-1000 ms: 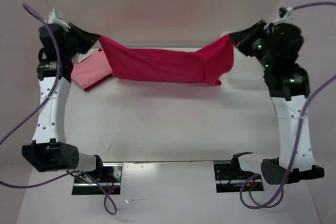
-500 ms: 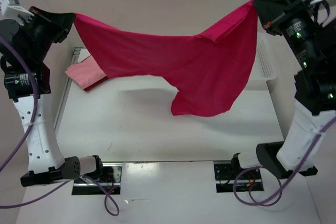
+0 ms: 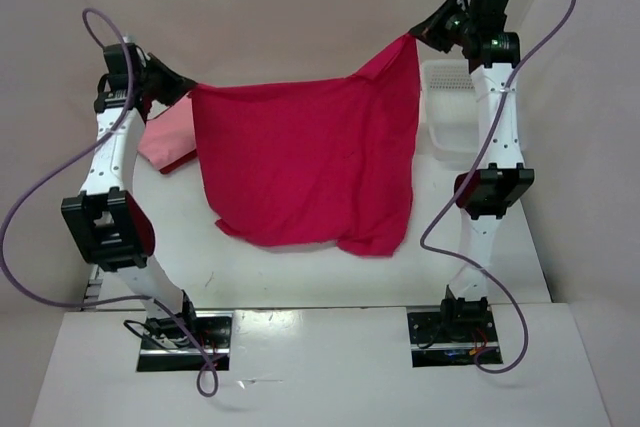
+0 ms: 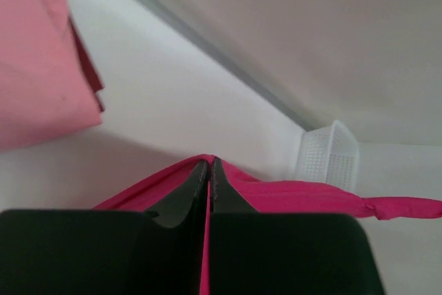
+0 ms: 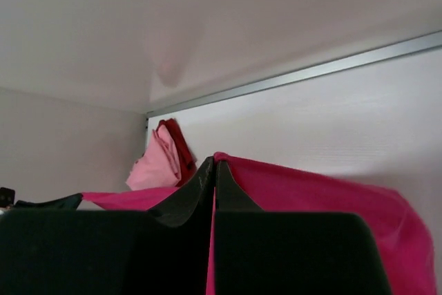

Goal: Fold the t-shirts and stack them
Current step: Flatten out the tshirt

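A crimson-magenta t-shirt (image 3: 305, 167) hangs stretched between my two grippers, its lower hem draping onto the table. My left gripper (image 3: 188, 90) is shut on its left top corner; in the left wrist view the cloth (image 4: 290, 195) is pinched between the closed jaws of that gripper (image 4: 209, 162). My right gripper (image 3: 413, 37) is shut on the right top corner, and the cloth (image 5: 311, 188) wraps its tips (image 5: 214, 160). A folded light pink t-shirt (image 3: 168, 139) lies on a dark red t-shirt (image 3: 185, 159) at the back left, partly hidden by the hanging shirt.
A white mesh basket (image 3: 448, 107) stands at the back right beside the right arm, also showing as the basket (image 4: 330, 157) in the left wrist view. A metal rail (image 5: 311, 70) runs along the table's far edge. Purple cables loop off both arms.
The right arm has reached toward the back and both arms have come down from their raised, spread pose. The shirt, bunched and swinging before, now hangs flatter with its hem on the table.
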`<state>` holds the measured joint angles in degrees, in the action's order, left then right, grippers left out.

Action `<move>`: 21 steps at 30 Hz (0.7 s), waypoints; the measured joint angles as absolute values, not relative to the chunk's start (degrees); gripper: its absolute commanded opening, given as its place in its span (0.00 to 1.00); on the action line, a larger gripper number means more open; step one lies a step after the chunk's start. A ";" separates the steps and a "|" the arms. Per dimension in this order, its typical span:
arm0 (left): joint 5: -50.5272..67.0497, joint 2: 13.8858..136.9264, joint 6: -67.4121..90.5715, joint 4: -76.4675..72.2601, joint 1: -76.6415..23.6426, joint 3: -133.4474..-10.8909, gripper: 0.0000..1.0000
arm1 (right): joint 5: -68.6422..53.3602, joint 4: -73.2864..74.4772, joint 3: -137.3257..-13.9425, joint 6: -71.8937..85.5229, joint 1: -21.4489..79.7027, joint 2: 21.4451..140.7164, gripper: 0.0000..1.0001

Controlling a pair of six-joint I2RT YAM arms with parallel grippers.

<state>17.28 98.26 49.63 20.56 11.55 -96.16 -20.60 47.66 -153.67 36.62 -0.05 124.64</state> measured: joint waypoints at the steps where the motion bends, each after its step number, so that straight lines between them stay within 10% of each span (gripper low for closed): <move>1: 17.82 99.63 49.98 21.02 11.38 -98.41 0.01 | -20.93 47.59 -153.73 37.12 -0.54 124.90 0.00; 15: 22.24 95.98 56.34 10.37 13.54 -114.15 0.01 | -29.91 34.46 -158.34 43.13 -5.65 109.58 0.00; 21: 21.71 88.64 54.04 8.71 13.78 -92.66 0.02 | -29.32 32.69 -122.10 37.58 -5.45 90.43 0.00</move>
